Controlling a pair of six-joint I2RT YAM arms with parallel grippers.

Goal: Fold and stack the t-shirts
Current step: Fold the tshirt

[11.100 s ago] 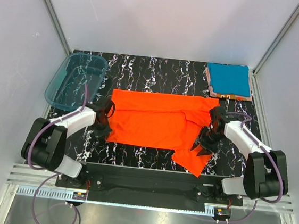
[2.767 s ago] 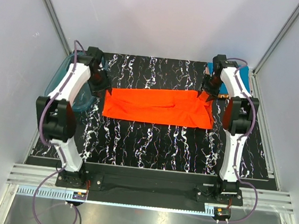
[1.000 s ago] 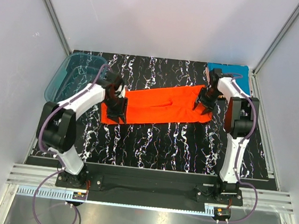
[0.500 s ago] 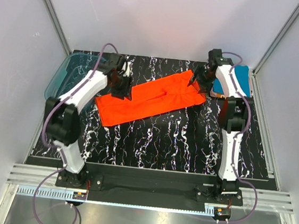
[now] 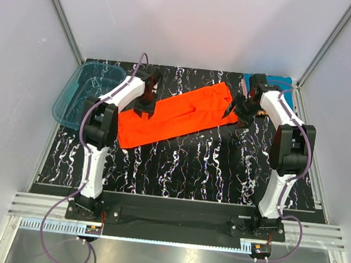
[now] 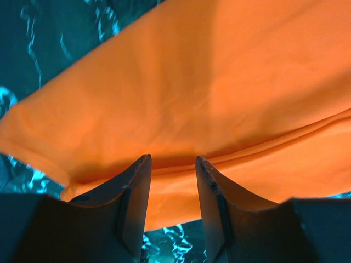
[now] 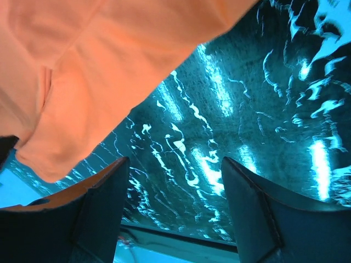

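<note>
The shirt point(image 5: 177, 113) is soft, matt orange-red cloth, lightly creased. It lies on a bench point(image 5: 209, 166) with a glossy black, white-veined marble look that throws back the light. The tub point(image 5: 72, 98) is smooth translucent teal plastic, and the left arm point(image 5: 119, 96) has a smooth white shell.

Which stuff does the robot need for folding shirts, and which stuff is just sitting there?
For the job:
- orange-red t-shirt, lying slantwise on the table
- folded blue t-shirt, far right corner, partly behind an arm

Just lying about:
- see-through teal tub, at the left edge
</note>
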